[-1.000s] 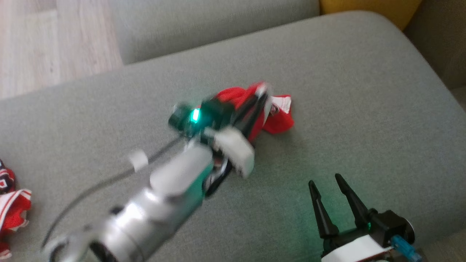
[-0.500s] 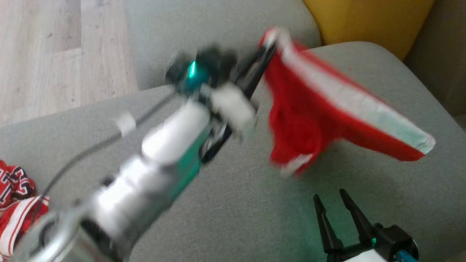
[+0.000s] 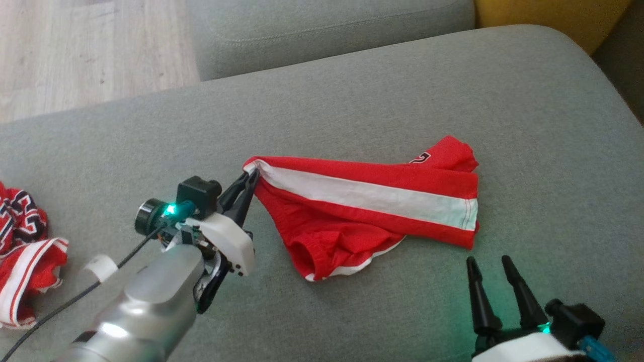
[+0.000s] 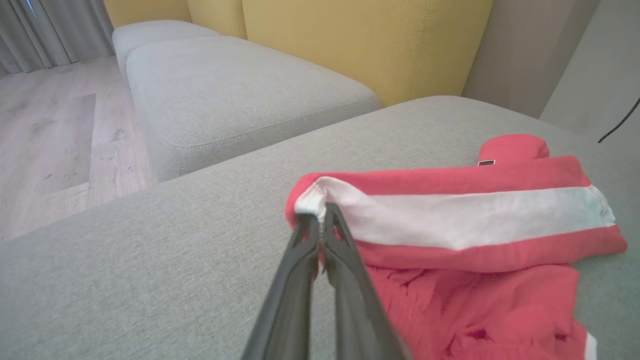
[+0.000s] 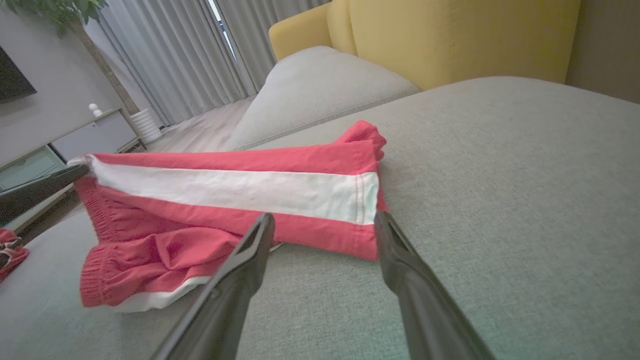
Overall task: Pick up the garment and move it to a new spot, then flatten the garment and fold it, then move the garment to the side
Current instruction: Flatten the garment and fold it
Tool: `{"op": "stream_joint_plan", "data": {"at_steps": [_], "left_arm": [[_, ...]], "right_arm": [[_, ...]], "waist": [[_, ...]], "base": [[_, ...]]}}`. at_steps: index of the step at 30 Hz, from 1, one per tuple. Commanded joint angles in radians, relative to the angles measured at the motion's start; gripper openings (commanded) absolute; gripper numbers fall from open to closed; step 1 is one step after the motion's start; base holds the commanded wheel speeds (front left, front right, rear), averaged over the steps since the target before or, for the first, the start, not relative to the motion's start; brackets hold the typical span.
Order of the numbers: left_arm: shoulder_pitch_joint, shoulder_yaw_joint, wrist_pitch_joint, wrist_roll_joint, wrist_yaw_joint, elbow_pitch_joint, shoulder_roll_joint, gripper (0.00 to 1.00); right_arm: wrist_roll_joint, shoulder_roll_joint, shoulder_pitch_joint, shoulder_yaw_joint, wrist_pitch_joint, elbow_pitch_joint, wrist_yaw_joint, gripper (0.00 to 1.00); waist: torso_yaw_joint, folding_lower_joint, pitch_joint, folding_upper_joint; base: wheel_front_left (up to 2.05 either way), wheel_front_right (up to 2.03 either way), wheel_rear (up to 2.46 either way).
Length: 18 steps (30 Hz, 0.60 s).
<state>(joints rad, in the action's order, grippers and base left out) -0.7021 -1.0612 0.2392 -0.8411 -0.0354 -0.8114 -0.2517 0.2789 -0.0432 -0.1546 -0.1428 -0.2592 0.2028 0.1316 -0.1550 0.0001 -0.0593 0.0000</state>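
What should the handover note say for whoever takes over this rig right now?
Left gripper: shut on one corner of the red shorts, at the end of the white side stripe.
Right gripper: open, holding nothing, just short of the shorts' near edge.
Shorts: lying on the grey sofa cushion, stretched lengthwise with the stripe up; the near part is bunched and wrinkled.
A second red-and-white garment lies at the cushion's left edge.
Done: shorts laid out on the cushion.
Left: smooth the bunched part flat, fold, move the shorts aside.
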Motion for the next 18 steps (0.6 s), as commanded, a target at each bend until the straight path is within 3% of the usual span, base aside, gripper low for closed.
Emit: {"op": "stream_joint_plan", "data": {"at_steps": [1, 7, 18], "left_arm": [[-0.054, 0.049, 0.014, 0.0, 0.001, 0.008, -0.035, 0.0], [-0.077, 0.068, 0.02, 0.02, -0.001, -0.007, -0.053, 0.0], [-0.107, 0.084, 0.022, 0.049, -0.013, -0.026, -0.034, 0.0]], "right_arm": [[0.024, -0.007, 0.058, -0.012, -0.003, -0.009, -0.001, 1.0], [0.099, -0.007, 0.163, 0.008, -0.003, 0.148, -0.001, 1.0], [0.24, -0.007, 0.418, -0.057, -0.003, 0.41, -0.001, 1.0]], "waist": [[0.01, -0.0001, -0.007, 0.0], [0.033, -0.0001, -0.025, 0.0], [0.064, -0.0001, -0.059, 0.0]], "base": [[0.0, 0.0, 0.0], [0.0, 0.0, 0.0], [0.0, 0.0, 0.0]]}}
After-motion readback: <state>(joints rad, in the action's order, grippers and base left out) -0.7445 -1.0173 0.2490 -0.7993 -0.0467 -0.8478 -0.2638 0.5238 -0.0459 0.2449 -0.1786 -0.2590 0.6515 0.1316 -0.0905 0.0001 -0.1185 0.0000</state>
